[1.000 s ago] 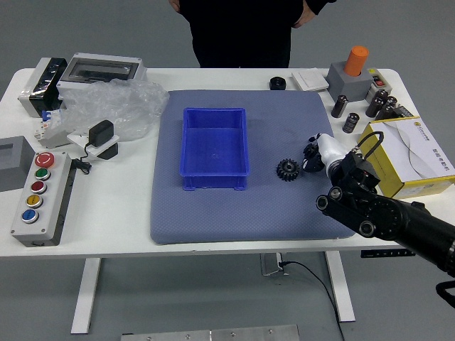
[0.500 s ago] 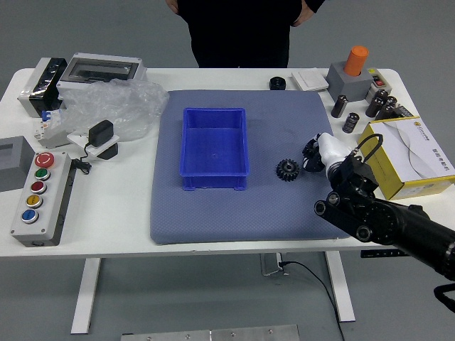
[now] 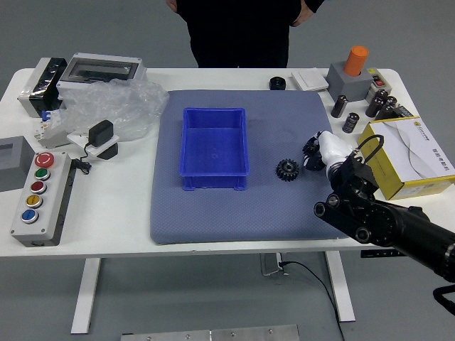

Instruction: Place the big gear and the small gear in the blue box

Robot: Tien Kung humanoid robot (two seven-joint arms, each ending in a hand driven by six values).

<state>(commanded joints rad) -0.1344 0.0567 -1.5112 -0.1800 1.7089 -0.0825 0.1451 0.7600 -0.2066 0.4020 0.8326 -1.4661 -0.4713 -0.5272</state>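
The blue box (image 3: 215,145) stands on the left half of the blue-grey mat. A black toothed gear (image 3: 288,170) lies flat on the mat, right of the box. Just right of that gear is my right hand (image 3: 313,153), its dark fingers low over the mat and its back white. Whether the fingers hold anything cannot be made out, and a second gear cannot be told apart there. My left arm is out of view.
A yellow-sided box (image 3: 412,160) stands right of my right hand. Dark cylinders, a grey block with an orange knob (image 3: 356,60) and a black ring (image 3: 277,84) are behind. Plastic wrap (image 3: 117,106) and a button panel (image 3: 44,199) lie left. A person stands at the far side, hands off the table.
My right hand and forearm have shifted very slightly. The gear beside the hand and the blue box have stayed put.
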